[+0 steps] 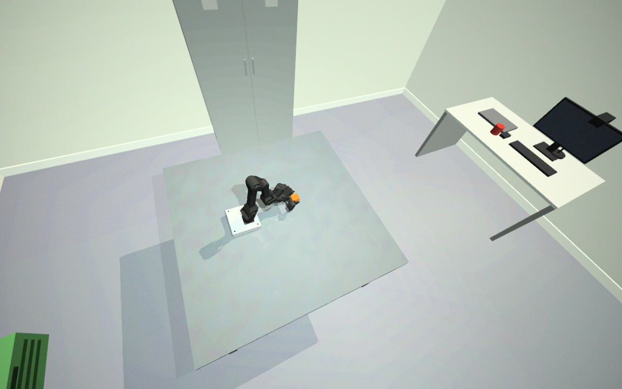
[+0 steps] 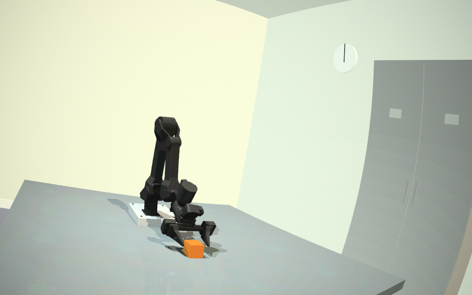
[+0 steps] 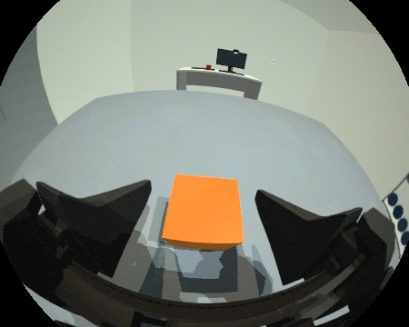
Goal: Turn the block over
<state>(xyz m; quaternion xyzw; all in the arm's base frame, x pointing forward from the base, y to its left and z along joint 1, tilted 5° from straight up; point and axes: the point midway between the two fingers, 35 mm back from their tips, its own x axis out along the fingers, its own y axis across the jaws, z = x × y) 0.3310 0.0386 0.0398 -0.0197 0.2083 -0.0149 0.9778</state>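
The orange block sits flat on the grey table. Its top and the side faces in view are plain orange, with no mark showing. Its underside and the face against the table are hidden. My gripper is open wide and low over the table, tilted forward. One finger stands on each side of the block, and the wrist view shows a gap between each fingertip and the block.
The arm's white base plate stands on the table behind the gripper. A grey cabinet stands beyond the table. A white desk with a monitor and a red cup stands away from the table.
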